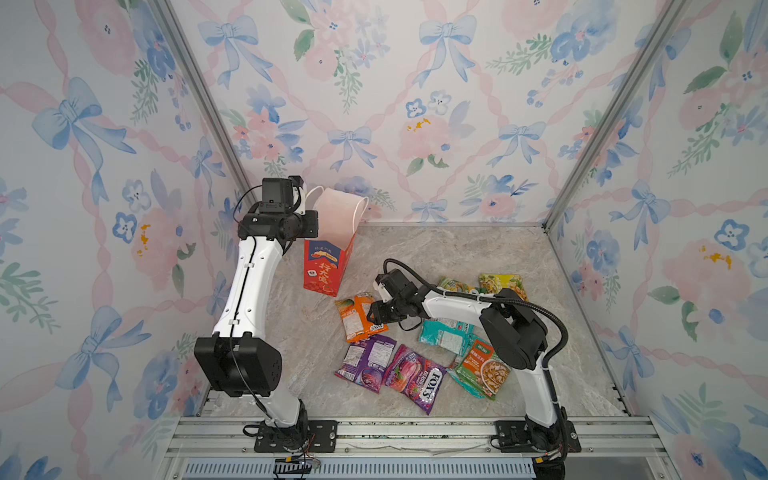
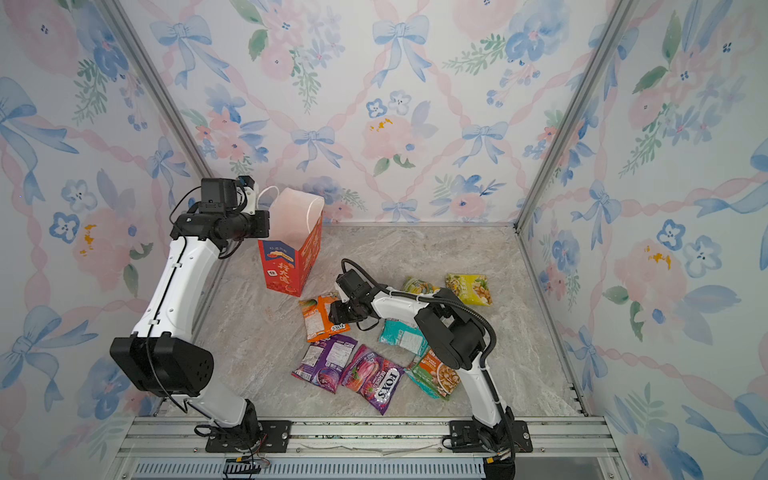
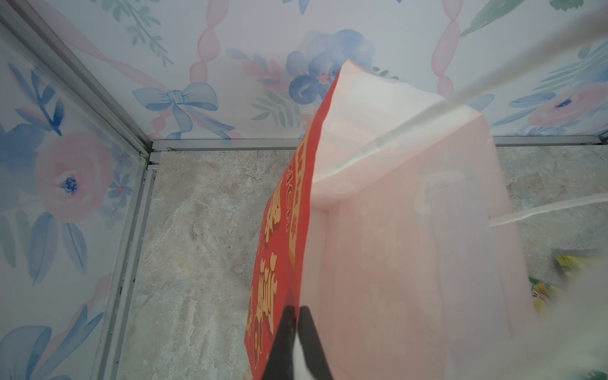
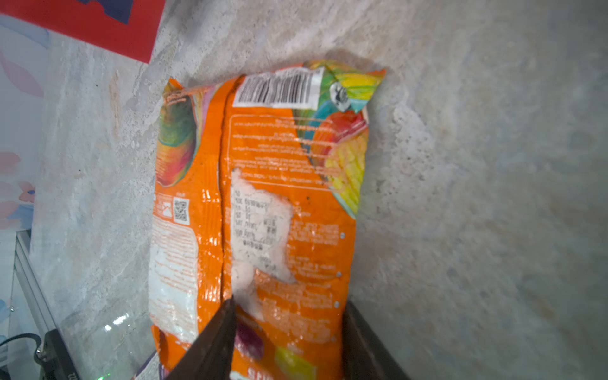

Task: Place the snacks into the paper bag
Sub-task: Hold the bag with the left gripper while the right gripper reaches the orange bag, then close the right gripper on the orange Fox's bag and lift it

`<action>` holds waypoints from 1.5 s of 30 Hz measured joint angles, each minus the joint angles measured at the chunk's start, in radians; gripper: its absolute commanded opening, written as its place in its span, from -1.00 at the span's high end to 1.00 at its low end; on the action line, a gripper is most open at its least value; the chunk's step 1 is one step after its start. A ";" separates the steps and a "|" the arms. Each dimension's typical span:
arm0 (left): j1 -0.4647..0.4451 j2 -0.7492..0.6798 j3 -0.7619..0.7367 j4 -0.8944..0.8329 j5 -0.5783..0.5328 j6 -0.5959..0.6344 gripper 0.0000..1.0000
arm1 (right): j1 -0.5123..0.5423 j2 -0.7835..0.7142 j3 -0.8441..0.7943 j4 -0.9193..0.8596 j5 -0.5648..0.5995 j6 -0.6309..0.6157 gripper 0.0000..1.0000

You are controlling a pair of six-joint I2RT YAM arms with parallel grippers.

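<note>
Straddling the orange packet in a top view, the right gripper sits low over its near end; the left arm stands far off at the paper bag toward the desk's far left corner.

Left wrist: left gripper pinched together on the bag's red wall.

Right wrist: jaws apart either side, not yet clamped; the packet's long axis runs straight ahead.

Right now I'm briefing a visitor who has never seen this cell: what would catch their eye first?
Probably the tall red paper bag standing open at the back left of the table, its rim pinched by the left gripper. Next, the bright snacks strewn in front, where the right gripper straddles the end of the orange packet. Flowery wallpaper surrounds everything.
</note>
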 measured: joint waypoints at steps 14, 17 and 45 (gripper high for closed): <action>0.005 -0.017 -0.054 0.023 0.034 -0.012 1.00 | -0.011 -0.032 -0.021 0.031 0.023 0.034 1.00; 0.005 -0.019 -0.054 0.027 0.046 -0.014 1.00 | -0.023 -0.090 -0.055 0.029 0.030 0.034 1.00; -0.148 -0.021 -0.088 0.065 0.090 -0.022 1.00 | -0.245 -0.611 -0.189 -0.153 0.204 -0.013 1.00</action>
